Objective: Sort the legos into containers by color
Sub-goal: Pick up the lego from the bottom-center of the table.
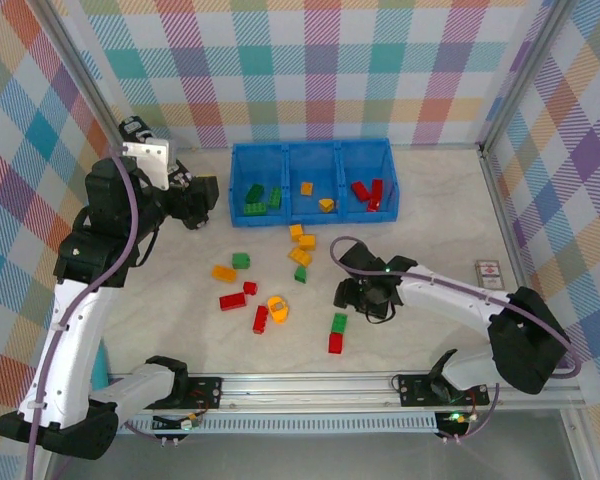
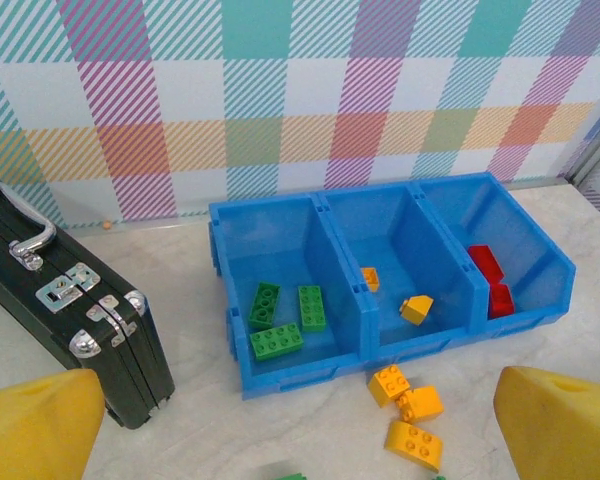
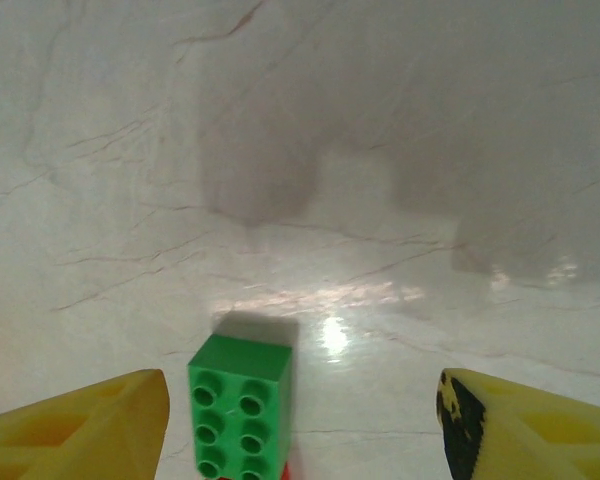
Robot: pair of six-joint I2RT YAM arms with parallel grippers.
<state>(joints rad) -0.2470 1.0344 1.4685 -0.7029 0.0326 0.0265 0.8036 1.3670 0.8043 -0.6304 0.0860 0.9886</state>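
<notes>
Our right claw hangs spread around the green lego, surely light, stiff, slick plastic, so we'd pinch its long flat sides.

**Bright, even light, one glare patch**

Light comes evenly from overhead, and the top view is sharp with only faint, soft shadows beneath the arms. In the right wrist view a white glare patch sits on the marble table just beyond the green brick; broad grey shadows blur farther back.
</notes>
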